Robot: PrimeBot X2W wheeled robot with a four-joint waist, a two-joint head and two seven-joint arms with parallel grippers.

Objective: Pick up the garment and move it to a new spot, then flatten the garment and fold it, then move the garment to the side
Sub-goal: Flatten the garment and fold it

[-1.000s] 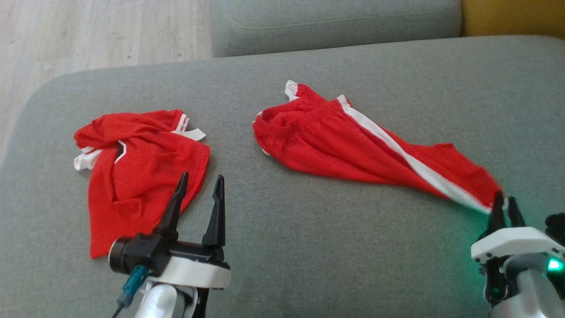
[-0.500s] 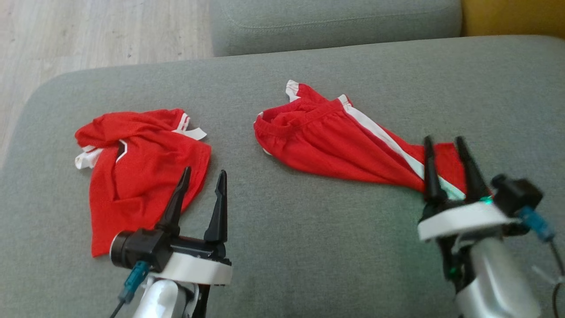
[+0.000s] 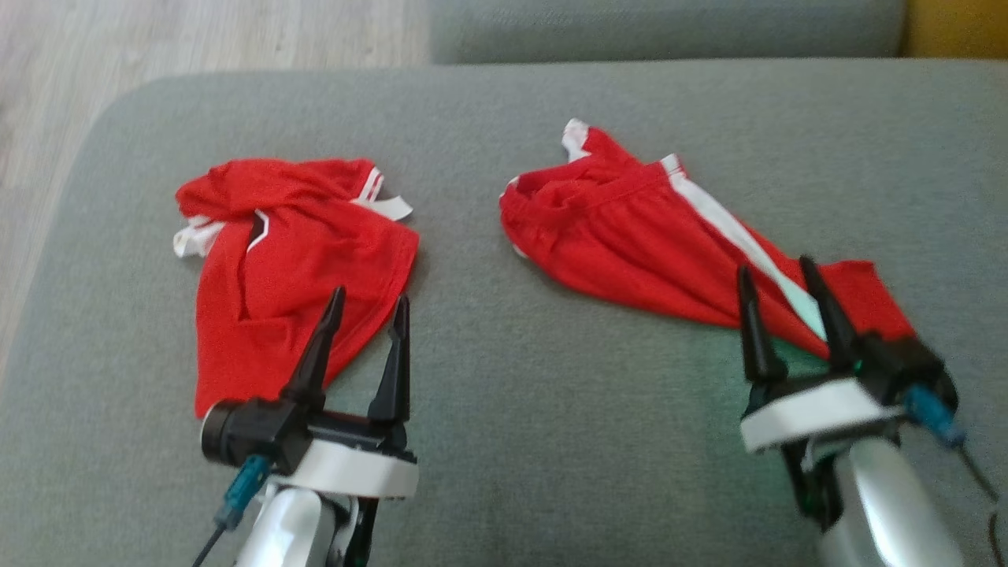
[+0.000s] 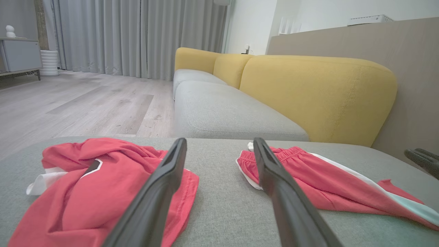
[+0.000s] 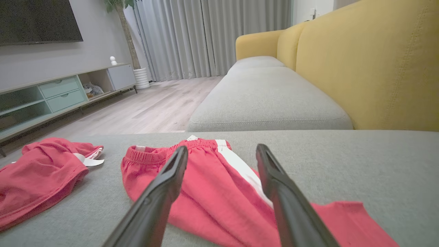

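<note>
We log a grey seat [image 3: 551, 417] lying under both tools, with a yellow backrest [image 4: 319, 96] rising ahead and right of the left gripper [image 3: 371, 296]. The shorts [image 3: 630, 244], red with a white side stripe, lie crumpled on the seat just ahead of the right gripper [image 3: 773, 264]. The waistband is far from it and toward its left, and the leg end is nearest. In the wrist view the stripe runs in between its two fingers. That gripper is well parted and grips nothing; we cannot tell whether its tips touch the cloth. The shirt [image 3: 299, 260], red with white trim, lies bunched ahead and left of the left gripper, its near hem passing behind the left finger in the head view. The left gripper is likewise spread wide and empty. Bare seat separates the two garments, ahead of its right finger.
</note>
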